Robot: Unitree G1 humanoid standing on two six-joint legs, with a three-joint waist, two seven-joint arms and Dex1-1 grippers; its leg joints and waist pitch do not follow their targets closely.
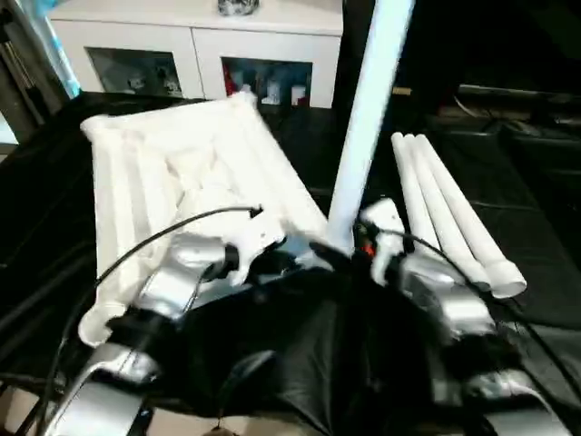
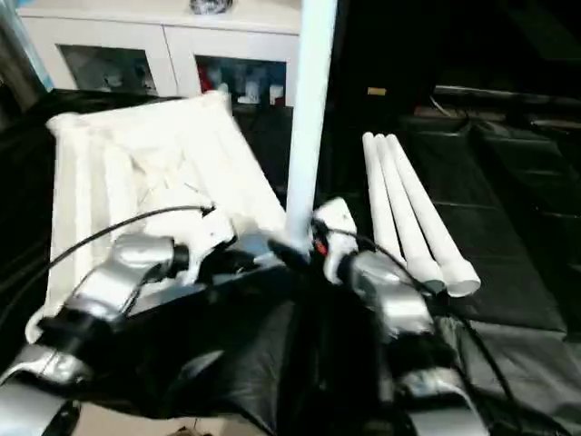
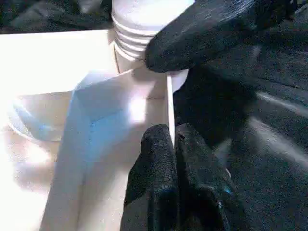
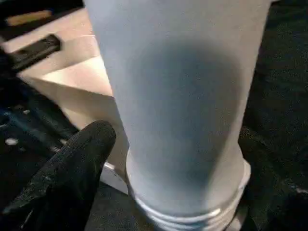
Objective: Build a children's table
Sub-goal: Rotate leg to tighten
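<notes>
Here the children's table top (image 1: 182, 173) lies ribbed underside up on the black-covered desk (image 1: 536, 263), toward ten o'clock from the forearms. One white leg (image 1: 363, 127) stands upright in its corner socket at the near right corner. Three more legs (image 1: 449, 213) lie side by side at two o'clock. The left gripper (image 3: 172, 139) has its fingers pressed together, pinching the thin edge of the top beside the socket. The right gripper (image 1: 340, 254) has its fingers (image 4: 72, 178) spread either side of the standing leg's base. A white cabinet (image 1: 209, 45) stands at twelve o'clock
</notes>
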